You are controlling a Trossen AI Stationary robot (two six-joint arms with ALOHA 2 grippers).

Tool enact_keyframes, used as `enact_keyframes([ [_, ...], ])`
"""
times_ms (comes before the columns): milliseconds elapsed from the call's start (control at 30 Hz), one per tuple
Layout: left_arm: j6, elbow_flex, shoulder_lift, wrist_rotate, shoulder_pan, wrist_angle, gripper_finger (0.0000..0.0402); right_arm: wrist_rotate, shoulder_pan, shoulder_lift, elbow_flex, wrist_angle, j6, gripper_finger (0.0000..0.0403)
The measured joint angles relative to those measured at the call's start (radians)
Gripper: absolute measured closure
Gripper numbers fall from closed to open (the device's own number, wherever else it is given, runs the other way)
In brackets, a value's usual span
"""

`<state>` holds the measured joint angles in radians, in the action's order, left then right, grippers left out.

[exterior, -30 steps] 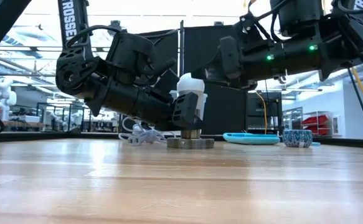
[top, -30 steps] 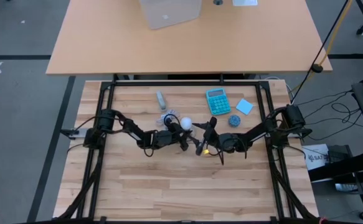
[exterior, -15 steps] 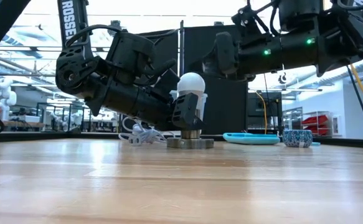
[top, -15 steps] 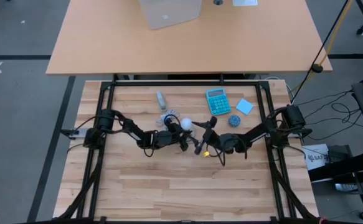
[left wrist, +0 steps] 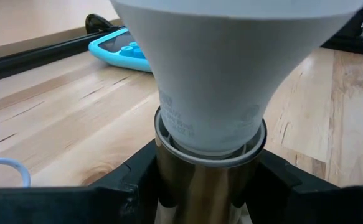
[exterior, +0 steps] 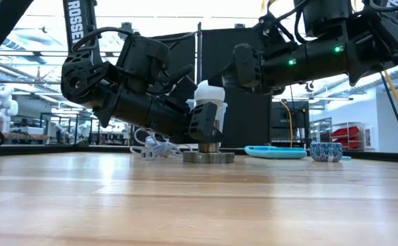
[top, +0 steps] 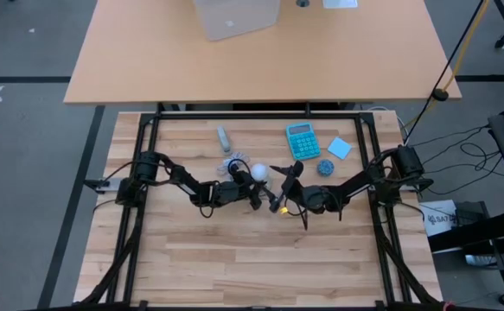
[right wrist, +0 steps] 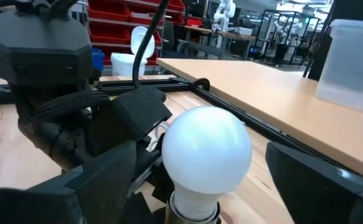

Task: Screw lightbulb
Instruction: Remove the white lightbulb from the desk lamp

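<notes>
bulb position: the lightbulb (exterior: pixel 209 93) stands upright, screw end down in a socket (left wrist: pixel 201 180) at mid-bench, just in front of a white coiled cable (exterior: pixel 153 149).
left pincer: the left pincer (exterior: pixel 205 126) is clamped on the socket barrel just under the bulb's neck, one dark finger on each side. Judged purpose: keep the socket from spinning while the bulb is turned.
right pincer: the right pincer (right wrist: pixel 187 180) has its fingers spread, one on each side of the frosted head and clear of it; nothing is held. Judged reason: a release between twists, set up for a fresh bite.
seating: in the left wrist view the bulb's collar sits at the socket's rim, so it looks well threaded in; whether it is fully tight I cannot tell.
bulb material: matt white shell, rounded head tapering to a narrower neck, faint grey print near the collar.
socket material: smooth metal cylinder with a dull sheen, on a flat round base (exterior: pixel 208 157).
bench: pale wood planks (top: pixel 234 250) with visible grain.
bystanders: a turquoise calculator (top: pixel 302 141), a blue note pad (top: pixel 339 148) and a small patterned bowl (exterior: pixel 325 151) lie well apart from the work.
</notes>
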<state>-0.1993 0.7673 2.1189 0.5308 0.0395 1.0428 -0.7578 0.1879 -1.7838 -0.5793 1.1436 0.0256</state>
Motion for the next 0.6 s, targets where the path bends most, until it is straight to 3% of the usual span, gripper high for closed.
enact_keyframes([
  [267,-0.001,0.000,0.000,-0.002,0.000,0.000,0.0223,0.014,-0.040,0.000,0.000,-0.038,-0.067,0.0017],
  [600,-0.001,0.000,0.000,-0.002,0.000,0.000,0.0222,0.177,-0.093,0.000,0.000,-0.050,-0.112,0.0016],
])
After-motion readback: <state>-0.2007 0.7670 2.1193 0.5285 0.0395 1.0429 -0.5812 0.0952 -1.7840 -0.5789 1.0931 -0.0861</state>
